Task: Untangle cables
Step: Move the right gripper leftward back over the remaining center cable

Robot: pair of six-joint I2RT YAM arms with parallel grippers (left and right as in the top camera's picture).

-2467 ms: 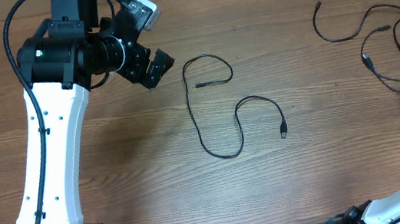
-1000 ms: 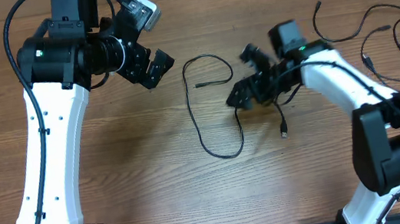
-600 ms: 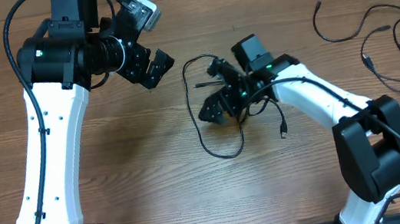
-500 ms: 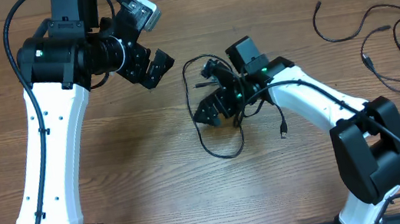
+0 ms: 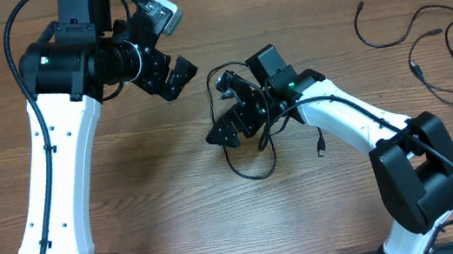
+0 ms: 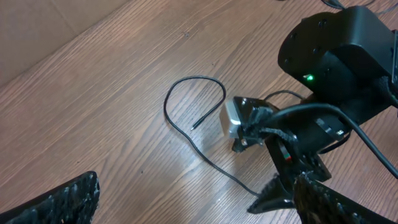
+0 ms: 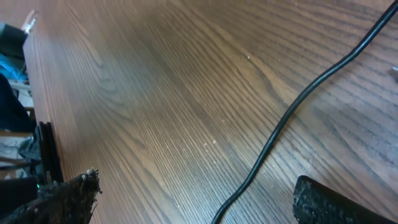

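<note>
Over the middle of the table (image 5: 159,215), my right gripper (image 5: 222,110) hangs above the left-hand run of the loose cable (image 5: 250,175). Its fingers are spread to full width and pinch nothing. The right wrist view confirms this: the strand (image 7: 292,106) crosses bare wood between my two fingertips. It looks untouched, though I cannot judge my height above it.

Change noted: within the last second this arm has swept leftward along the cable, from its right-hand bend to its left-hand run, jaws wide throughout. In the earliest frame the arm sat almost wholly outside the view at the lower right corner; it now reaches across the table centre. The cable itself shows no displacement: the lower loop and the plug end (image 5: 321,145) lie where they lay.

My left gripper (image 5: 172,79) stays parked to the left of the cable's upper loop (image 6: 180,84), fingers equally spread and empty, position unchanged.

The remaining cables (image 5: 391,42) lie at the far right edge, well apart from both grippers and undisturbed.

Assessment: the approach is made but no grasp is taken. This strand appears already free of the others. I judge the next step to be closing on it. Any real tangle sits in the right-hand group, where strands seem to cross.
</note>
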